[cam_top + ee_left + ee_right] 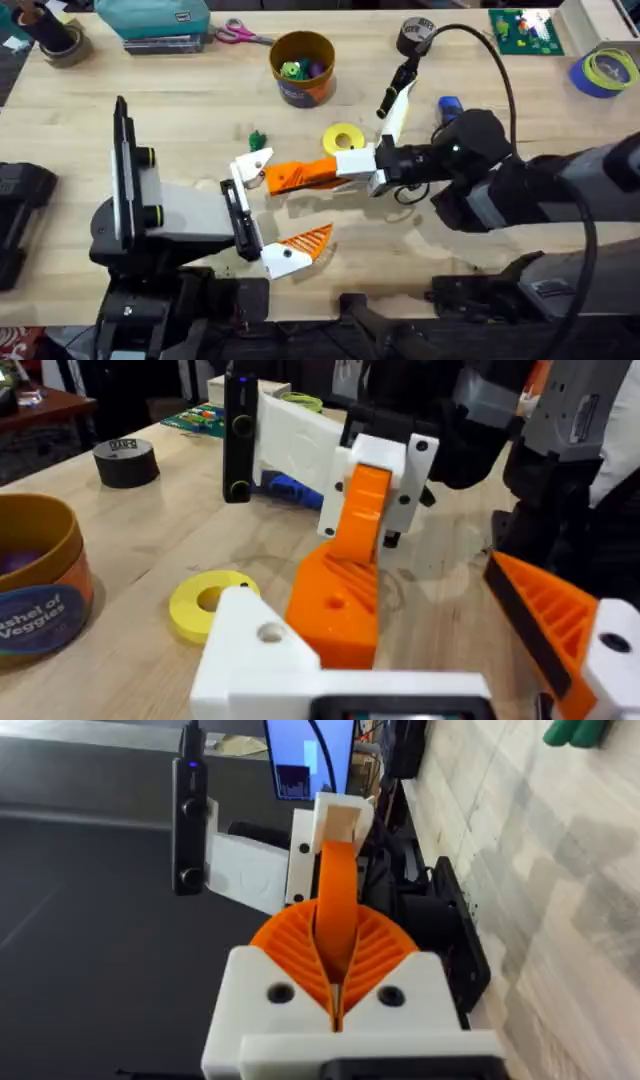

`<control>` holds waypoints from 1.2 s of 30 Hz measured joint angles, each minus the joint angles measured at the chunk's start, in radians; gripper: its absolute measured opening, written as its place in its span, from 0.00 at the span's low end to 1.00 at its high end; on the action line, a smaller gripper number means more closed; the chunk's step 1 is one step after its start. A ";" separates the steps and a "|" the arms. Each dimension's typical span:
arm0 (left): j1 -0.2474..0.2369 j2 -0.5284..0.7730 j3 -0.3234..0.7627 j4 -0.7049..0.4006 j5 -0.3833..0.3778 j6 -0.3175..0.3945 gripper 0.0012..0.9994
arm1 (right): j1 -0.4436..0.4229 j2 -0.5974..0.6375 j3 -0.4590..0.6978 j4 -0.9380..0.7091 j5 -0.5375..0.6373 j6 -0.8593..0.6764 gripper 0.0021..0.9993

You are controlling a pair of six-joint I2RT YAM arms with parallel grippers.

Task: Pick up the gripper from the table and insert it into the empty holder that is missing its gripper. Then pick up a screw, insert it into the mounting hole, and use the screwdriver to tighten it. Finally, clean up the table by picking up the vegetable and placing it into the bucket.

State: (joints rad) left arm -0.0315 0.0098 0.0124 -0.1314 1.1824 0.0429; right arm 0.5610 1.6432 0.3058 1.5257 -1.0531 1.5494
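The orange gripper [300, 176] is at the middle of the table, pinched at its right end between the pressed-together pads of the right gripper [345, 168]; its long axis lies left to right and its thick end points left, close to the empty white holder [250, 166]. It looks light, stiff and rather smooth, so I think the thin end is the best place to hold it. The left gripper [265, 215] is spread open.

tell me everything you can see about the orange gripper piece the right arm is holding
The gripper is an orange plastic wedge with a ribbed face, lying roughly level above the wooden table. The right gripper clamps one end between its orange pads; the other end meets the empty white holder on the left arm. It sits near the yellow ring.
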 joint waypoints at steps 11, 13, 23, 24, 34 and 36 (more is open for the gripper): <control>0.000 0.000 0.000 0.000 0.000 0.000 0.99 | 0.000 0.000 0.002 0.000 0.005 0.000 0.01; 0.000 0.000 0.000 0.000 0.000 0.000 0.99 | 0.002 0.000 0.002 0.000 0.006 0.000 0.01; 0.000 0.000 0.000 0.000 0.000 0.000 0.99 | 0.014 0.000 0.002 0.000 0.021 0.000 0.01; 0.000 0.000 0.000 0.000 0.000 0.000 0.99 | 0.017 0.000 0.002 0.000 0.021 0.000 0.01; 0.000 0.000 0.000 0.000 0.000 -0.006 0.99 | 0.028 0.031 0.030 0.001 0.029 0.007 0.01; 0.000 0.000 0.000 0.000 0.000 -0.006 0.99 | 0.032 0.038 0.041 0.000 0.029 0.008 0.01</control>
State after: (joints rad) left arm -0.0315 0.0101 0.0124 -0.1314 1.1824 0.0372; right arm 0.5930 1.6815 0.3467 1.5257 -1.0241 1.5574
